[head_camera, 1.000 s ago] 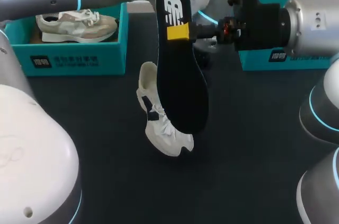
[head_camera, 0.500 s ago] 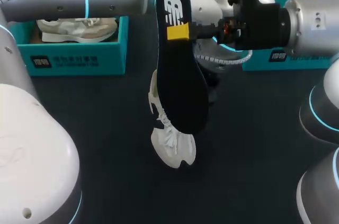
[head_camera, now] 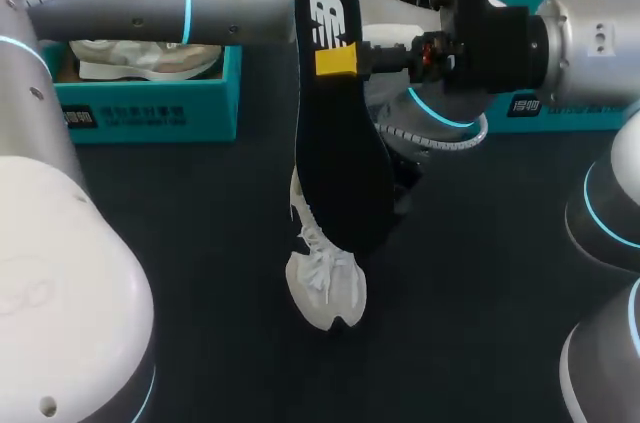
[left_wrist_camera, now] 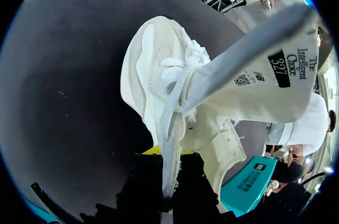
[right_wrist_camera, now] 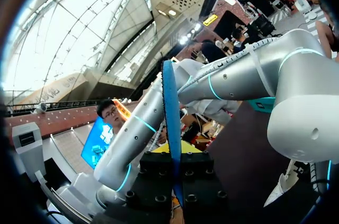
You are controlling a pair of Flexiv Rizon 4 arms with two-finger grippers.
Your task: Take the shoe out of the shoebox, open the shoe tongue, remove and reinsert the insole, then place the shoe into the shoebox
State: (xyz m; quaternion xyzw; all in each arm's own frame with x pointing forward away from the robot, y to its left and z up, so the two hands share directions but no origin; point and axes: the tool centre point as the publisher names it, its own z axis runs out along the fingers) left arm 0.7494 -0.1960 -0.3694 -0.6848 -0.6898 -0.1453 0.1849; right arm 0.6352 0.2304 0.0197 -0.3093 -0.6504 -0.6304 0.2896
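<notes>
While the right end effector (head_camera: 335,61) clamps the insole (head_camera: 340,163) upright, the left end effector (left_wrist_camera: 169,156) pinches the shoe (left_wrist_camera: 159,75) collar.

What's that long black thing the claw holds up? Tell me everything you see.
It is a shoe insole: long, flat, black on the face shown, with a white logo at its heel end, seemingly foam. The right claw pinches it near the heel, toe end hanging down over the white shoe; contact there is unclear.

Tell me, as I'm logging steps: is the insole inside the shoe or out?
Out: the right tool holds the whole insole aloft, apart from the shoe.
</notes>
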